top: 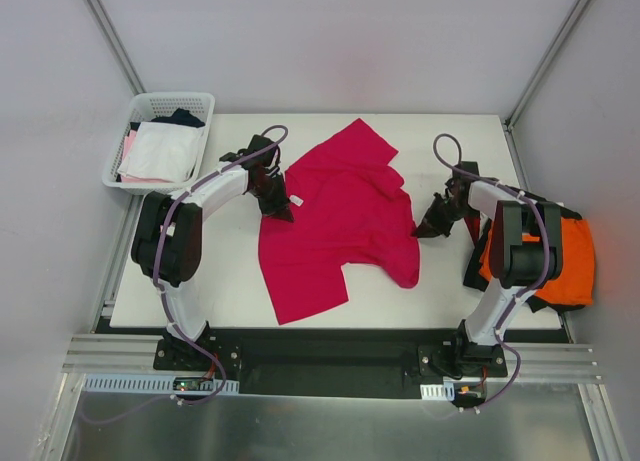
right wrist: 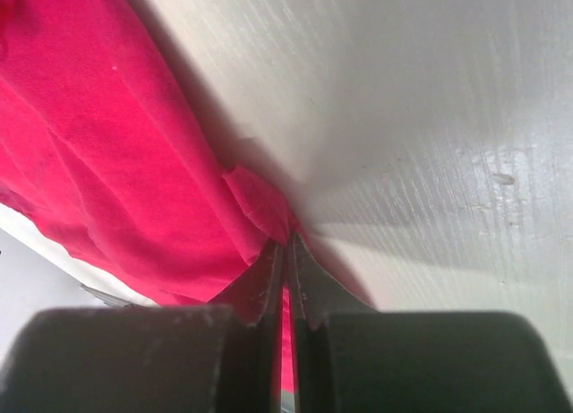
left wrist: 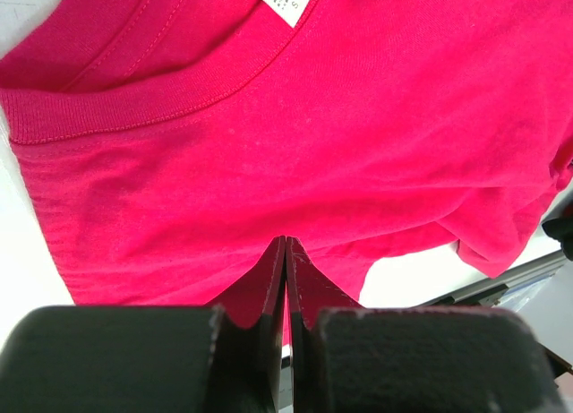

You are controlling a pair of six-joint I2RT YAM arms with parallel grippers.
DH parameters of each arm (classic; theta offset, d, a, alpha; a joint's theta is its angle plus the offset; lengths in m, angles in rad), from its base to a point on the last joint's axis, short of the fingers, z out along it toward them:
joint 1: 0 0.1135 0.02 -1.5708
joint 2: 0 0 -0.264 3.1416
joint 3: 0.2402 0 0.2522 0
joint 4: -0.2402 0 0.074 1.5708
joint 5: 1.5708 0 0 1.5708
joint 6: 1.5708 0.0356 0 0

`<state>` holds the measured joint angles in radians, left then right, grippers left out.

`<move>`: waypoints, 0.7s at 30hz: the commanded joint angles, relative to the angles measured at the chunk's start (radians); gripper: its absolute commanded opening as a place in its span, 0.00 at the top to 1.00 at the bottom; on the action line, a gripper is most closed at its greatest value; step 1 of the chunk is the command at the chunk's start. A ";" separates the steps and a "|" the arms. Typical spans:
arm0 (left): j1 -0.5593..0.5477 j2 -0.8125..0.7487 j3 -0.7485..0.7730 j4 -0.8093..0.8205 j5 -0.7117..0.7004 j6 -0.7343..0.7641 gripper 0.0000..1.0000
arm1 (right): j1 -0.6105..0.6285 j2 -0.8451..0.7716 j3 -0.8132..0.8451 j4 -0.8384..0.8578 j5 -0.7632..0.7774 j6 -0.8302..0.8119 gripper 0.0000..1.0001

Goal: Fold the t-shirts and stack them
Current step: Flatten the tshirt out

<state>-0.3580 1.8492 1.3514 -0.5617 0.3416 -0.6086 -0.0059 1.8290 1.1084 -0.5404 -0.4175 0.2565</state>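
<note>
Crimson cloth takes the middle of the white table (top: 450,281): the crimson t-shirt (top: 335,216) lies there spread out but not flat, with one sleeve pointing to the far side and the lower part wrinkled and turned over on the right. Its small white label (top: 296,201) sits at the neck, on the left side of the shirt.

The left pincer (top: 283,209) is at this neck side. In the left wrist view its fingers are pressed together, with nothing between them, so it is empty, above the crimson t-shirt just below the ribbed collar.

The right pincer (top: 418,231) is at the right edge of the same shirt. In the right wrist view its fingers are also together, and a small fold of the crimson hem is pinched at their tips, low over the table surface.

The orange t-shirt (top: 575,256) lies in a heap at the right edge of the table, behind the right arm and well apart from the crimson one. Some black cloth (top: 542,303) shows under its near edge; I cannot tell what garment it is.

A white mesh basket (top: 150,106) stands at the far left corner, with a white garment (top: 160,151) on top inside it.
</note>
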 commanded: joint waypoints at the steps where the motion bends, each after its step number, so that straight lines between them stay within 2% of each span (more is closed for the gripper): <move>1: 0.007 -0.022 0.009 -0.017 0.023 0.026 1.00 | -0.002 -0.007 0.053 -0.038 0.020 -0.007 0.99; 5: 0.007 -0.018 0.012 -0.015 0.025 0.023 1.00 | -0.002 -0.052 0.088 -0.088 0.048 -0.013 0.99; 15: 0.005 0.027 0.052 -0.006 0.043 0.000 1.00 | 0.000 -0.145 0.306 -0.314 0.085 -0.045 0.99; 21: 0.005 0.031 0.049 0.016 0.053 -0.010 1.00 | 0.001 -0.168 0.395 -0.386 0.098 -0.057 0.99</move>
<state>-0.3580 1.8793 1.3720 -0.5564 0.3676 -0.6106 -0.0059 1.7149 1.4460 -0.8181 -0.3454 0.2211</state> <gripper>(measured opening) 0.003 0.022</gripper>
